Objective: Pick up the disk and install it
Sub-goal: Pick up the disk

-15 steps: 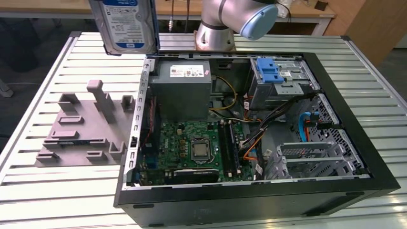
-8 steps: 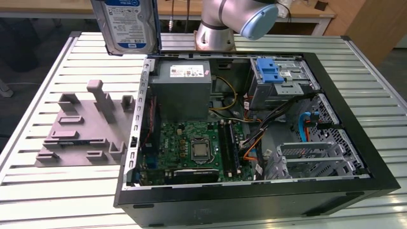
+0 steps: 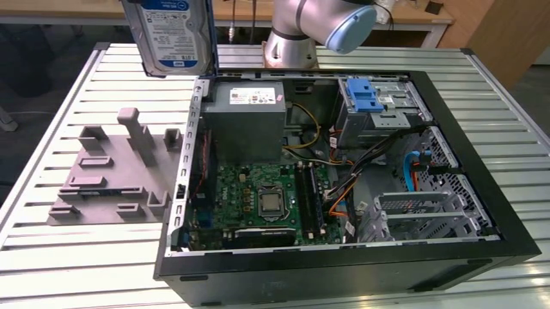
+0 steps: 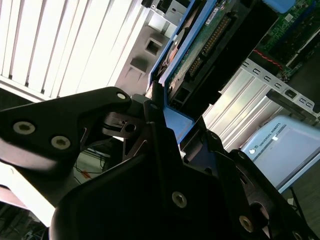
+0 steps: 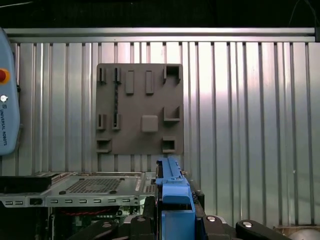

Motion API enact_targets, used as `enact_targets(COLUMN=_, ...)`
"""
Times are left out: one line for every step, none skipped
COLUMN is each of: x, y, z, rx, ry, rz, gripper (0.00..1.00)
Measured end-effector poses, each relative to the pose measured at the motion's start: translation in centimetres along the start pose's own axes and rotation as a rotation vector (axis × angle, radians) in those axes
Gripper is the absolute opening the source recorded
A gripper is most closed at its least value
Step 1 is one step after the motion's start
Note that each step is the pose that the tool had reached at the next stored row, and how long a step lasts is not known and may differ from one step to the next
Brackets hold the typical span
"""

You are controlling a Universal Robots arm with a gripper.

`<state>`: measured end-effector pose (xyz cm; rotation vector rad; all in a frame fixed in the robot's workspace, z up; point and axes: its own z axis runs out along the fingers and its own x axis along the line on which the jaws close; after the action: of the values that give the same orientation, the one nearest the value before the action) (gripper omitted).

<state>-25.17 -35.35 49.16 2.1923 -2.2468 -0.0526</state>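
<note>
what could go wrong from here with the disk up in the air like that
The disk hangs in the air, held by the tool at its blue handle end alone; it may tilt or slip. The drive cage sits among loose cables, which could snag the disk going in.

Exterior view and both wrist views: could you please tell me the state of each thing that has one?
disk: in the air, upright, held by its blue end.
gripper: shut on the disk.
computer case: lying on its side, open, insides exposed.
grey fixture plate: flat on the table, beside the case.
</note>
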Motion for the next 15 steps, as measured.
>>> enact_targets(x=0.04, y=-0.05, z=0.00, rx=0.0000, ry=0.0001, rz=0.000, gripper=0.36)
enact_targets(x=0.07, y=-0.13, z=-0.01, rx=-0.0002, ry=0.0001, rz=0.000, gripper=0.36)
enact_targets(x=0.09, y=-0.22, z=-0.02, rx=-0.0003, ry=0.0001, rz=0.000, gripper=0.36)
enact_targets(x=0.12, y=-0.32, z=-0.02, rx=-0.0003, ry=0.0001, rz=0.000, gripper=0.36)
enact_targets(x=0.14, y=-0.42, z=-0.02, rx=-0.0003, ry=0.0001, rz=0.000, gripper=0.36)
enact_targets(x=0.15, y=-0.52, z=-0.02, rx=-0.0005, ry=0.0001, rz=0.000, gripper=0.36)
enact_targets(x=0.17, y=-0.61, z=-0.03, rx=-0.0005, ry=0.0001, rz=0.000, gripper=0.36)
enact_targets(x=0.20, y=-0.70, z=-0.03, rx=-0.0005, ry=0.0001, rz=0.000, gripper=0.36)
enact_targets(x=0.23, y=-0.76, z=-0.03, rx=-0.0006, ry=0.0001, rz=0.000, gripper=0.36)
enact_targets(x=0.28, y=-0.83, z=-0.03, rx=-0.0005, ry=0.0001, rz=0.000, gripper=0.36)
enact_targets(x=0.33, y=-0.89, z=-0.03, rx=-0.0004, ry=0.0000, rz=0.000, gripper=0.36)
enact_targets(x=0.39, y=-0.93, z=-0.04, rx=-0.0005, ry=0.0001, rz=0.000, gripper=0.36)
enact_targets(x=0.45, y=-0.96, z=-0.04, rx=-0.0005, ry=0.0001, rz=0.000, gripper=0.36)
enact_targets(x=0.52, y=-0.99, z=-0.04, rx=-0.0004, ry=0.0000, rz=0.000, gripper=0.36)
enact_targets(x=0.60, y=-1.01, z=-0.04, rx=-0.0005, ry=0.0000, rz=0.000, gripper=0.36)
